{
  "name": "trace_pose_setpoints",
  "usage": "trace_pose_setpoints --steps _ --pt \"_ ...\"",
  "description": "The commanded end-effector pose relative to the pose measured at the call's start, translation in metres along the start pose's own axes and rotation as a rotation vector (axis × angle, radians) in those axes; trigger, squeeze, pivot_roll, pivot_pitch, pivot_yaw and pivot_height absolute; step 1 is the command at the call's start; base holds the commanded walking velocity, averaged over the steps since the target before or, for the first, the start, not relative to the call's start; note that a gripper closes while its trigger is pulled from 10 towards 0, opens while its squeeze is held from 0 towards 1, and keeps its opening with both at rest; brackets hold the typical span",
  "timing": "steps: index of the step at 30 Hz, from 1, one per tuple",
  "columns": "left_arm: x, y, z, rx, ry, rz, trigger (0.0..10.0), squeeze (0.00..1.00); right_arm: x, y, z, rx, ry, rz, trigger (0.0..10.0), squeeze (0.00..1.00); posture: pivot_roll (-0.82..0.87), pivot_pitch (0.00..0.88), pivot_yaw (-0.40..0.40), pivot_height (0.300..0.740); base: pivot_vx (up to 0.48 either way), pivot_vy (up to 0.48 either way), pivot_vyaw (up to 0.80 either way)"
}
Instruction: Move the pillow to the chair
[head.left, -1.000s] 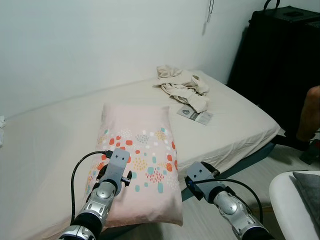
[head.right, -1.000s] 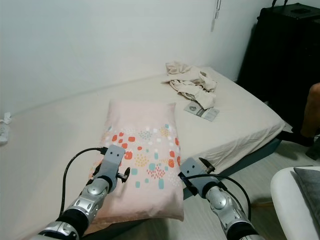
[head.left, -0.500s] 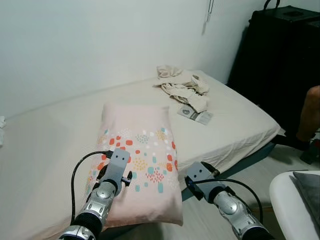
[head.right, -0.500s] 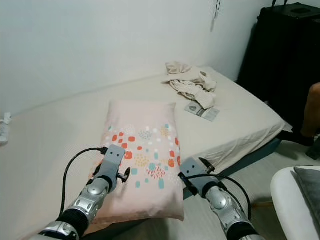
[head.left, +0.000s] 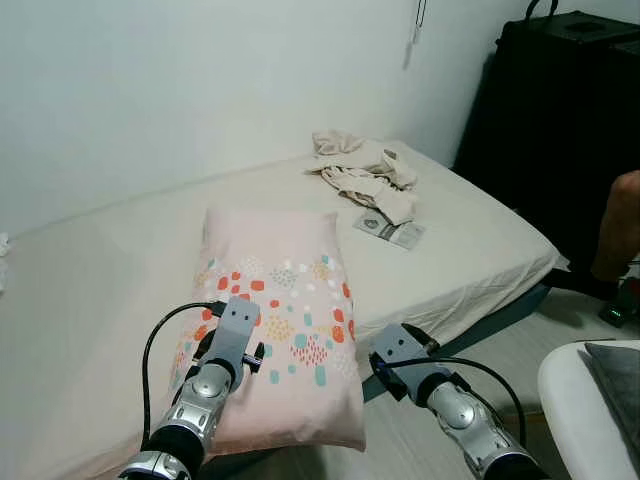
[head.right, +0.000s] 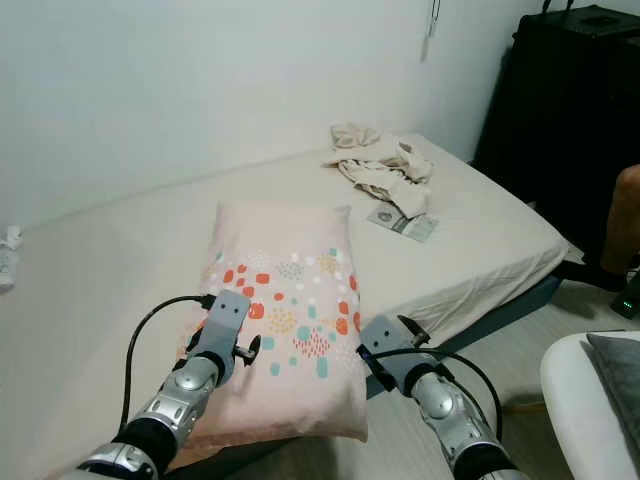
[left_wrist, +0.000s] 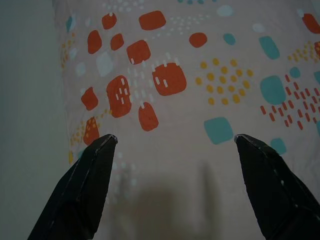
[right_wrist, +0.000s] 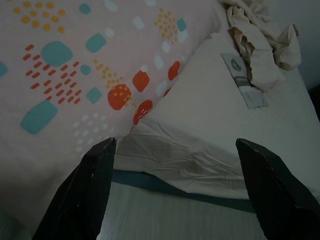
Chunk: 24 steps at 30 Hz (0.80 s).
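Just pillow (head.left: 280, 330) overhanging bed (head.left: 470, 240) edge.

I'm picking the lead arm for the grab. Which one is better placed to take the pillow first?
Probably left: the left gripper hovers open over the pillow, while the right gripper hangs off its edge.

One pillow (head.left: 275, 320) with coloured spots is seen on one bed (head.left: 470, 240). One heap of crumpled cloth (head.left: 365, 175) and one flat packet (head.left: 390, 229) are counted farther along the mattress. Two grippers are seen, a left gripper (left_wrist: 172, 145) and a right gripper (right_wrist: 175, 150), each with two black fingers spread apart, four fingers in all. One black cabinet (head.left: 560, 120) is seen by the wall, and one white chair (head.left: 585, 415) with one grey cushion (head.left: 615, 370) at the near corner. Part of one person (head.left: 618, 225) is seen beside the cabinet.
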<state>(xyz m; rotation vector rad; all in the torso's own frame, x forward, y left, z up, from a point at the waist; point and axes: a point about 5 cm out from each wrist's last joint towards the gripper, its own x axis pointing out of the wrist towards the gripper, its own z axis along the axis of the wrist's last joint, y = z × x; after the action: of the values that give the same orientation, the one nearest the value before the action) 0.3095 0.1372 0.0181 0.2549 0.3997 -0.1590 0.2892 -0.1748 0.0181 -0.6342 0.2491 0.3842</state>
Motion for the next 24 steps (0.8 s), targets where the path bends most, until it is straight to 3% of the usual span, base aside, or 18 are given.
trace_pose_setpoints --steps 1,24 --pt "-0.002 -0.0003 -0.0073 0.0 0.031 -0.001 10.0 0.0 -0.0015 0.0039 -0.0015 0.002 -0.002 0.011 10.0 0.0 -0.12 0.062 0.038 0.74 0.0 0.0 0.0" --pt "-0.0023 0.0 -0.0081 -0.008 0.032 0.01 10.0 0.0 -0.0024 0.0034 -0.0039 -0.003 0.007 0.014 10.0 0.0 -0.12 0.043 0.019 0.74 0.0 0.0 0.0"
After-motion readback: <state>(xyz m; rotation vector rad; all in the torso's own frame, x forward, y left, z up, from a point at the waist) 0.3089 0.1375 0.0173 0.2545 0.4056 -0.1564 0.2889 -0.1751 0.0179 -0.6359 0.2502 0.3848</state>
